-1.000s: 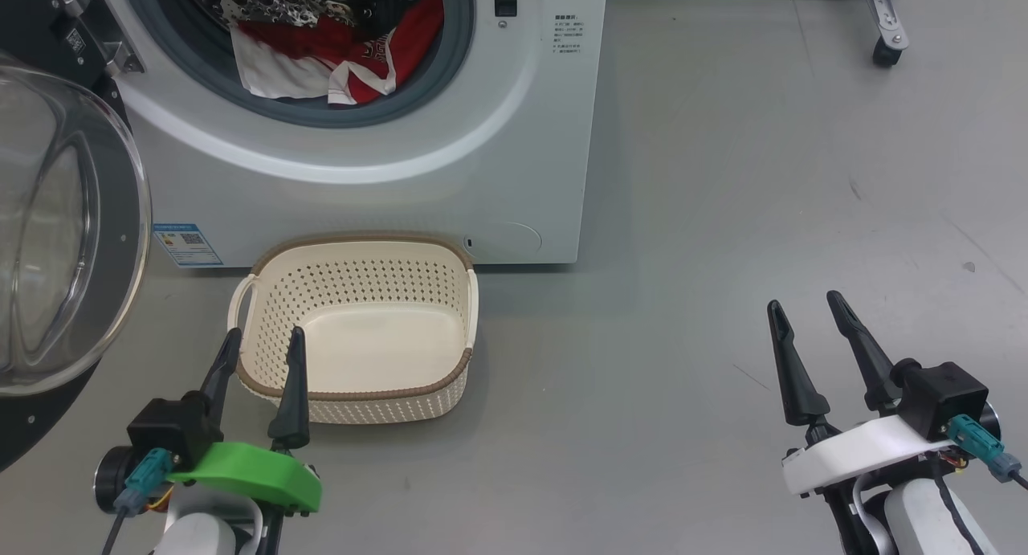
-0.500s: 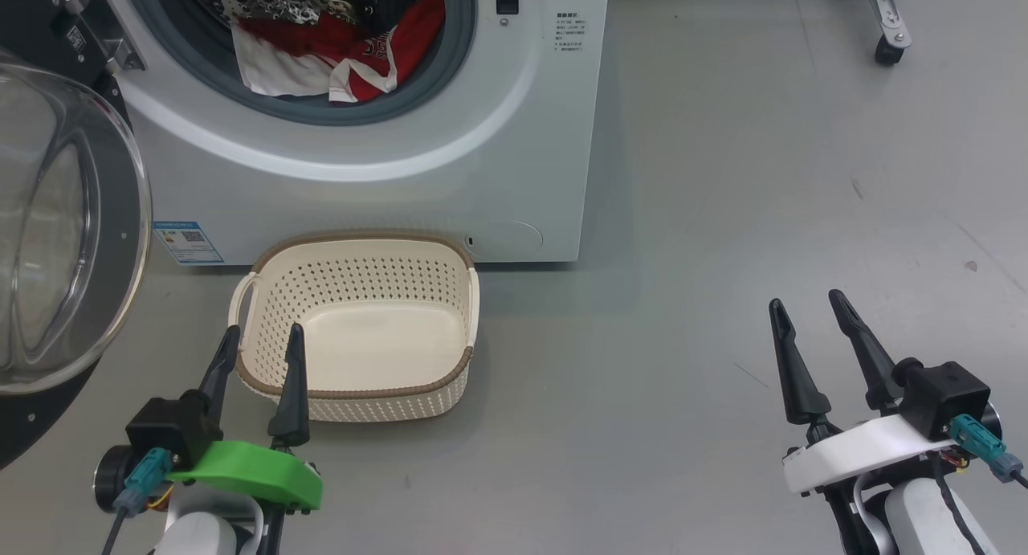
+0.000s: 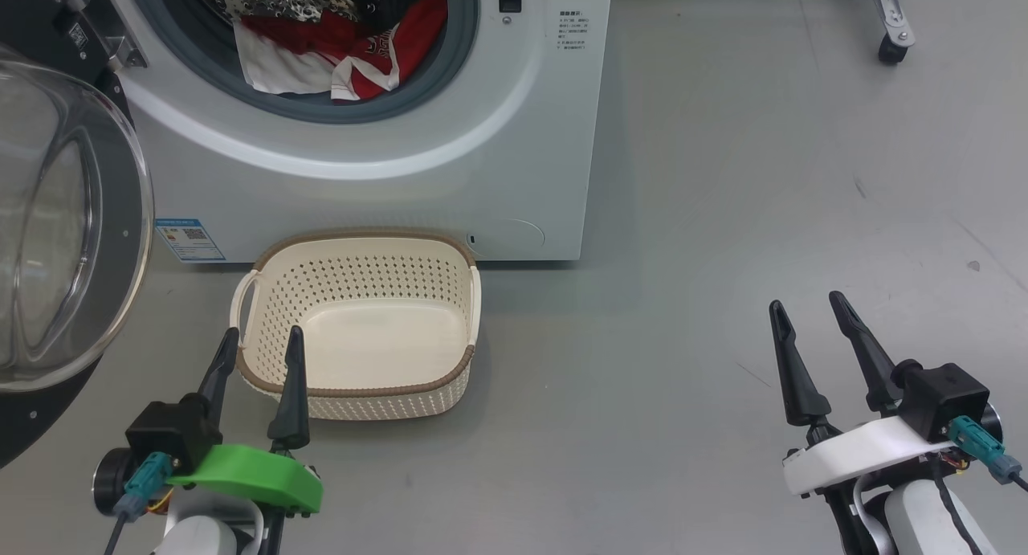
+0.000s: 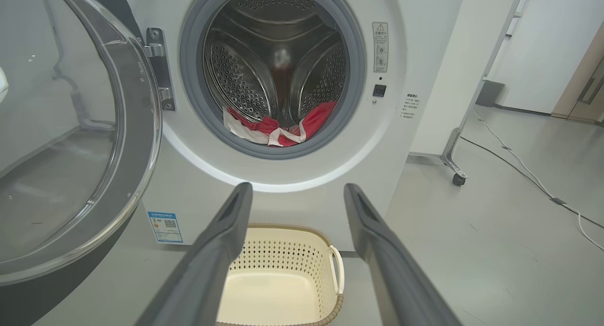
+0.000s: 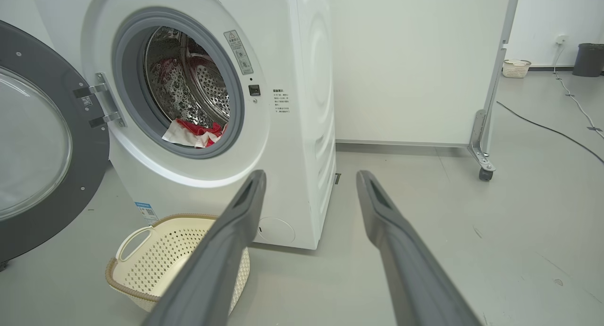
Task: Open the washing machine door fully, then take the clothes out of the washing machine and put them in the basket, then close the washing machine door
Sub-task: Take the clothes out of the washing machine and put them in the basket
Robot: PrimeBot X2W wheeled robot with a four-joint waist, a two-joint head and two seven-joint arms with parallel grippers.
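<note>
Grey floor [image 3: 723,177], white wheeled partition [image 5: 406,57] beside washing machine [image 3: 498,137], basket [image 3: 361,238] on floor, left gripper [image 3: 264,331] and right gripper [image 3: 805,300] splayed, empty.

A washing machine [image 3: 450,177] with its door [image 3: 72,218] swung out to the left and a basket [image 3: 377,406] on the floor [image 3: 723,177] before it
The clothes [image 3: 337,53] lie in the drum [image 4: 278,57], at the front lip of the opening. The basket stands just in front of the machine's base, to the right of the door. The left gripper [image 3: 264,332] is at the basket's near left corner; the right gripper [image 3: 805,301] is well apart to the right, over the floor. A wheeled stand's caster [image 3: 890,49] is behind, right of the machine
</note>
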